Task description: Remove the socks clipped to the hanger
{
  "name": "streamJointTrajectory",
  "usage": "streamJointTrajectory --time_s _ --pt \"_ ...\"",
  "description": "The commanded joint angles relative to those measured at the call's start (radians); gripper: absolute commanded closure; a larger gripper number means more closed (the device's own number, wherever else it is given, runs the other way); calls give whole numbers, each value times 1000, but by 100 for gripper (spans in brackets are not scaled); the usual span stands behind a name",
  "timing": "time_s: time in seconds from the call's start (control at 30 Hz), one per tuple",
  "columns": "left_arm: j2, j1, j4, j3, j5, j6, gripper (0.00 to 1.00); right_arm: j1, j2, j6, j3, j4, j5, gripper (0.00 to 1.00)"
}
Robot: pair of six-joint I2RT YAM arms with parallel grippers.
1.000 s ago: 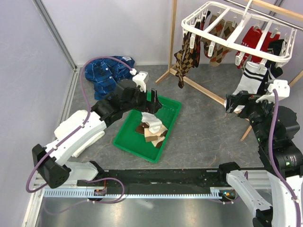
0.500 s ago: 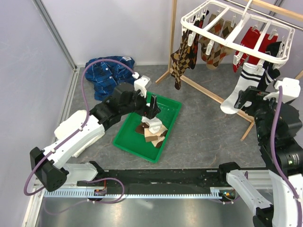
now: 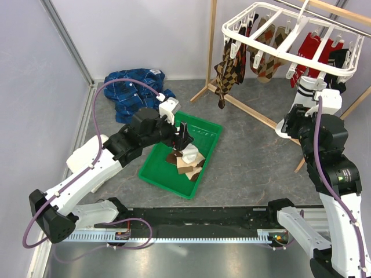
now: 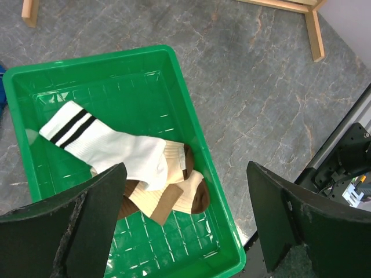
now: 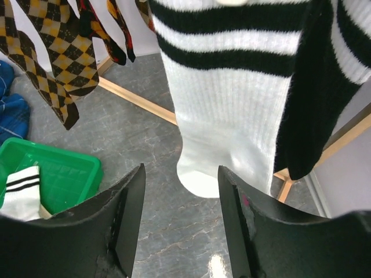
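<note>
Hanger [image 3: 232, 33] hangs high at far right of desk [image 3: 249, 156], hooked on wooden stand [image 3: 211, 46]. Socks still clipped along it: brown argyle pr [image 3: 226, 72] at the left end, red ones [image 3: 310, 49] further right, then a white sock w/ black stripes [image 5: 214, 116] and a black sock [image 5: 307, 116] beside it at the right end. Right end effector [image 5: 182, 174] is raised facing the white striped sock, jaws apart, nothing gripped; sock's toe hangs btwn and just beyond the fingers, contact can't be told. Left end effector [image 4: 184, 174] hovers over green tray [image 4: 203, 150], jaws wide apart, empty. In tray: one white striped sock [image 4: 116, 147] lying across tan-and-brown socks [image 4: 179, 197], bunched toward the near half. Blue cloth [image 3: 130, 90] heaped on desk at far left, apart from the tray
</note>
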Motion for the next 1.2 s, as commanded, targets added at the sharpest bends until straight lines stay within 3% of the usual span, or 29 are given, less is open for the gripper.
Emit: streamJointTrajectory --time_s 0.0,0.07,0.27,0.47,0.7,0.87,1.0,1.1,1.17 --pt "-29 -6 41 -6 -27 37 9 -1 -9 -25 -2 41 38 39" --pt "-26 -7 44 -11 -18 37 9 -2 -9 -31 12 23 73 32" --pt "-16 -10 48 -9 -3 31 9 -1 -5 -77 -2 37 245 24" --pt "-15 -10 48 -5 10 34 9 -2 14 -75 -19 47 195 15" --pt "-32 -10 51 -8 -4 34 9 -2 29 -146 -8 89 247 8" --pt "-33 -10 54 -6 -9 35 9 -2 40 -200 -27 145 86 9" --pt "-42 -10 54 -6 -38 34 9 -1 41 -189 -48 169 -6 18" --pt "-50 -10 57 -11 -41 34 9 -1 35 -186 -50 175 -28 35" --pt "-56 -10 60 -12 -39 37 9 -1 26 -183 -48 185 -35 54"
